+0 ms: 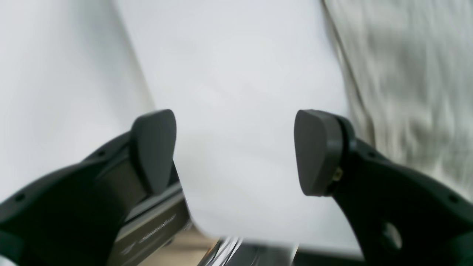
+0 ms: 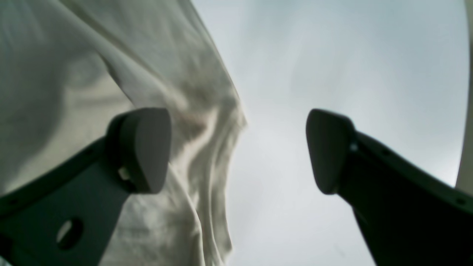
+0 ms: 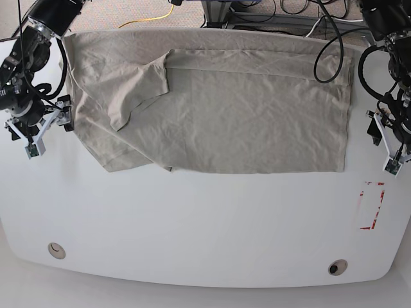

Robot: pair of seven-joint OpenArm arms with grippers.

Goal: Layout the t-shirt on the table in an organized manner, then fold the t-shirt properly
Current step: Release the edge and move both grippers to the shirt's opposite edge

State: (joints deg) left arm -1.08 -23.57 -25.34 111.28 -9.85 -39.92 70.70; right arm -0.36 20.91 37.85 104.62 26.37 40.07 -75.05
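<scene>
The khaki-grey t-shirt lies spread and wrinkled across the far half of the white table, with one sleeve folded over onto the body. My right gripper hovers open and empty at the shirt's left edge. In the right wrist view the t-shirt runs under the left finger, and the gripper is over the shirt's edge. My left gripper stands open and empty just off the shirt's right edge. The left wrist view shows the gripper over the table, with the t-shirt to the right.
A red-outlined rectangle is marked near the table's right edge. Two small round holes sit near the front edge. Black cables and a yellow cable run behind the table.
</scene>
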